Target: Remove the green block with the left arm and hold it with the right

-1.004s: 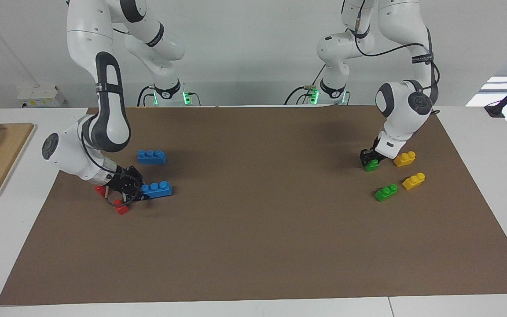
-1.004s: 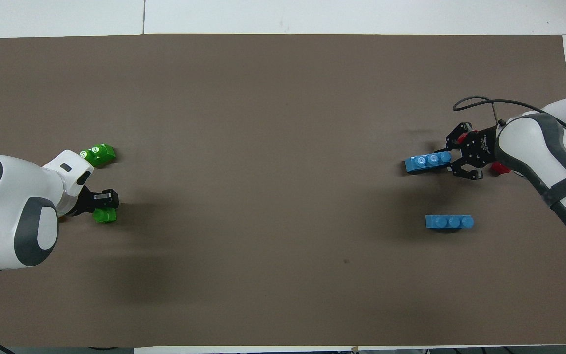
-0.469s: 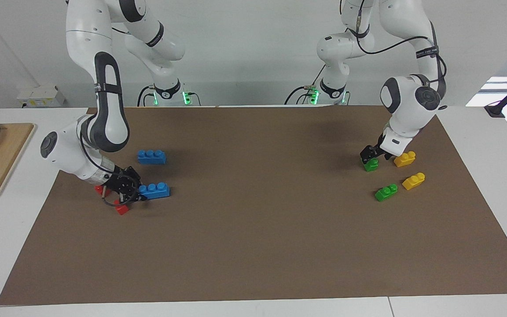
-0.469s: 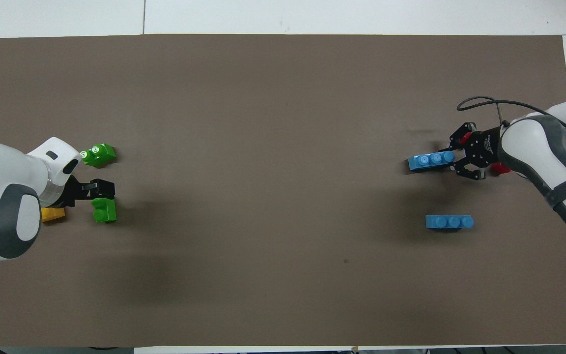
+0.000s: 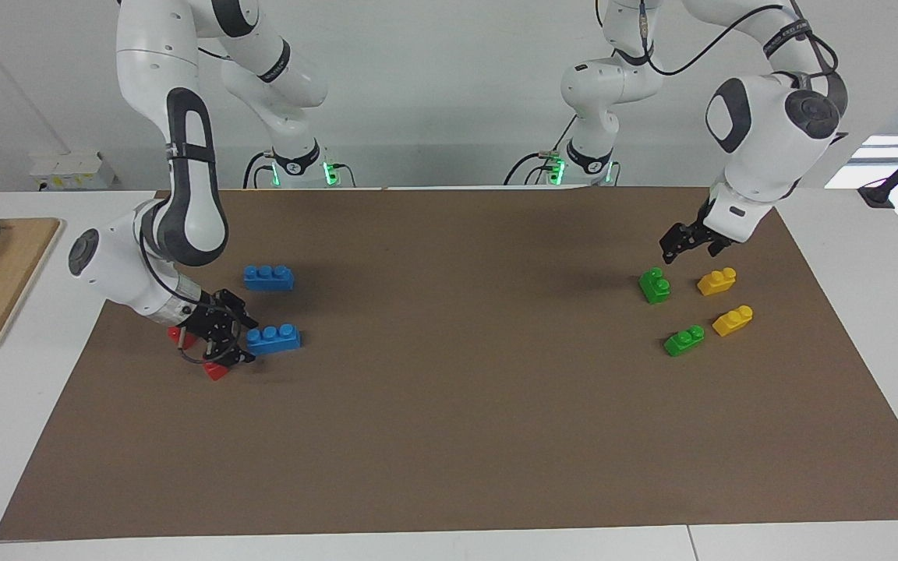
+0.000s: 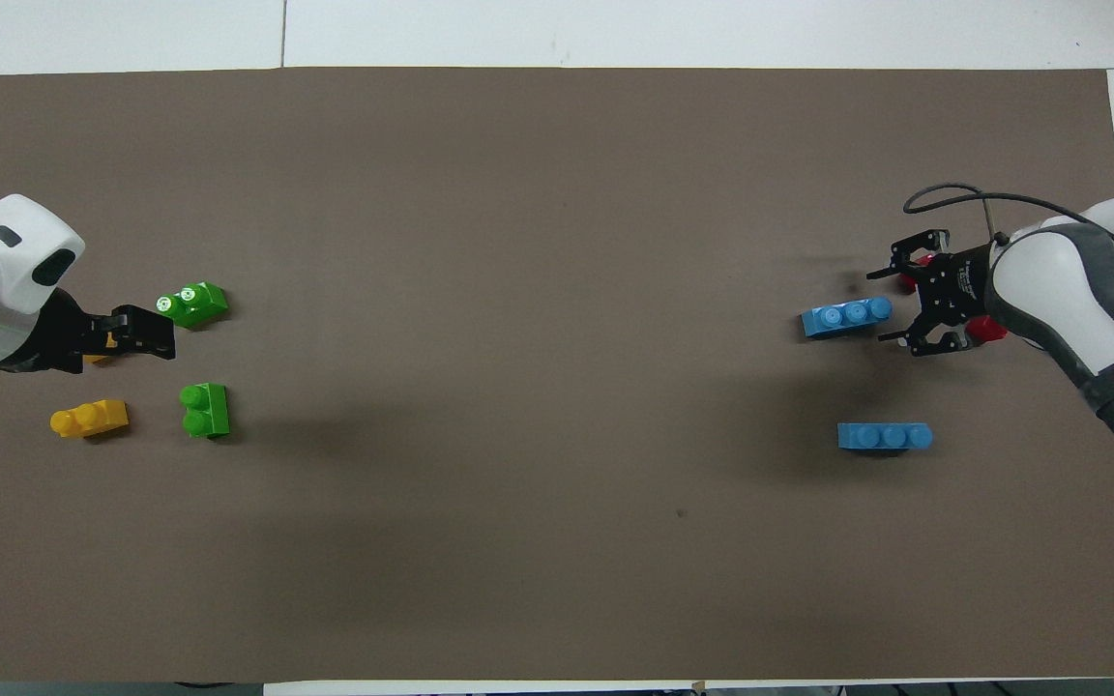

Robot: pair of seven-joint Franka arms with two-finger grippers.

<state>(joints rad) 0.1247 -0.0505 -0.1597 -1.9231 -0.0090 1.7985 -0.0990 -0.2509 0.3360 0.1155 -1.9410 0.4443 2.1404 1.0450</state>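
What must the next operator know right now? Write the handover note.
Left tool: open, empty, raised over the mat beside the green block.
Right tool: open, low at the end of a blue brick, gripping nothing, with red pieces beside it.
Green block: loose on the mat at the left arm's end, next to a yellow brick but apart from it. A second green block lies farther from the robots.
Done: the green block stands free of other bricks.
Left: neither tool holds it, and the right tool has just let go of the blue brick.

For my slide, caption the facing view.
Left gripper raised above green block; right gripper beside blue brick.
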